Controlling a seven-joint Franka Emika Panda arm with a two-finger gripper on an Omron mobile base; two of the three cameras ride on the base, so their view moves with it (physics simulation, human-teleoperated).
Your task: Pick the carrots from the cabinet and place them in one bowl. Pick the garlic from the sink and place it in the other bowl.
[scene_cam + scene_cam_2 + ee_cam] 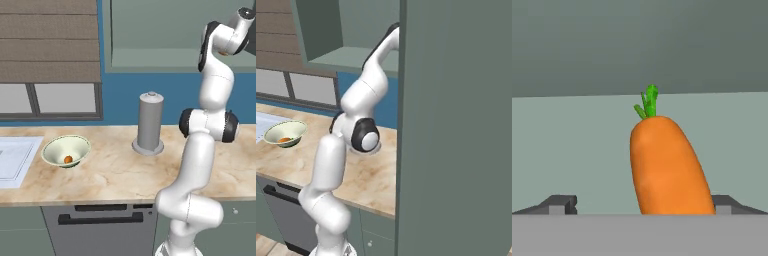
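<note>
In the hand view, one orange carrot (664, 167) with a green top lies on the pale floor of the cabinet (572, 145). It sits between the fingertips (562, 204) of my open gripper (644, 205), closer to the right one, and no finger touches it. The arm reaches up into the wall cabinet (175, 35). A second carrot (68, 159) rests in the shallow cream-green bowl (52, 150) on the counter, the same bowl (296, 127) at the left of the right base view. The sink (12, 157) is at the far left. The garlic and the other bowl are out of view.
A tall grey cylinder (150, 122) stands on a round base mid-counter, just left of the arm. The open cabinet door (456, 125) hangs as a wide panel to the arm's right. A window with blinds (50, 45) is behind the sink.
</note>
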